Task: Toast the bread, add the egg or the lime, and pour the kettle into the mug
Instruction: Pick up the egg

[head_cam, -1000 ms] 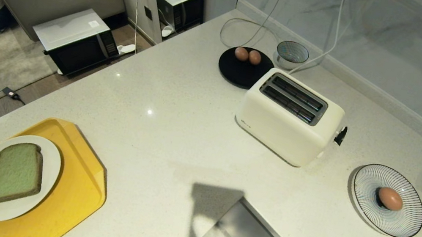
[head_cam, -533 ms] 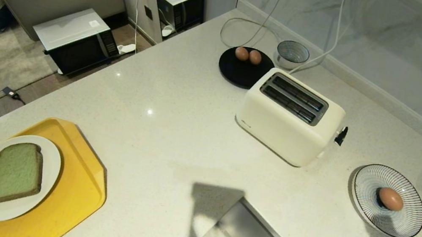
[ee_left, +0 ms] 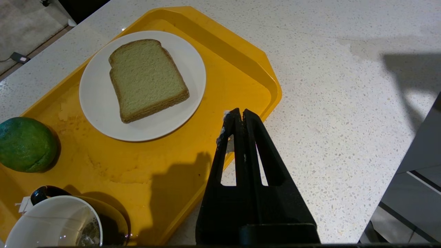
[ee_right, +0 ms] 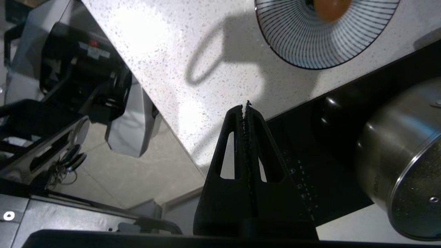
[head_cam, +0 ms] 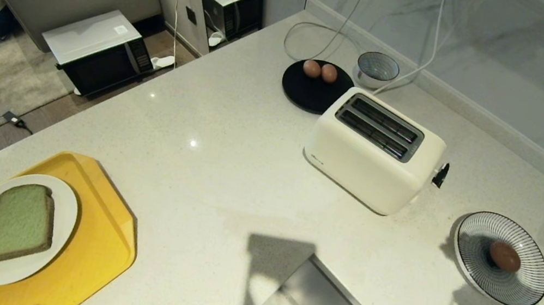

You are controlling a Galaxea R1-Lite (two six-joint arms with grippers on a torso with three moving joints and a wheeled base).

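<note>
The left hand (ee_left: 240, 112) hangs with its two black fingers pressed together and nothing between them, over the near edge of the yellow plastic tray (ee_left: 241, 65) on the speckled white desk (head_cam: 210, 125). Just beyond its tips lies the squarish slice of pale green bread (ee_left: 146, 79), flat on a round white plate (ee_left: 100, 113), so its crust edges are open to a pinch from above; the dark green glossy lime (ee_left: 26, 144) sits on the tray off to one side of that hand, and the small dark mug with a white inside (ee_left: 55, 224) stands close by its wrist. The right hand (ee_right: 245, 106), likewise closed and empty, hovers above the desk edge where a black cooktop (ee_right: 310, 113) begins; ahead of it a reddish-brown egg (ee_right: 330, 7) rests in the hollow of a striped blue-and-white plate (ee_right: 310, 41), which keeps it from rolling. A steel pot (ee_right: 403, 155) stands beside this hand. The cream two-slot toaster (head_cam: 374, 150) sits further off with its slots empty, so toasting has not started. No kettle is in view.
</note>
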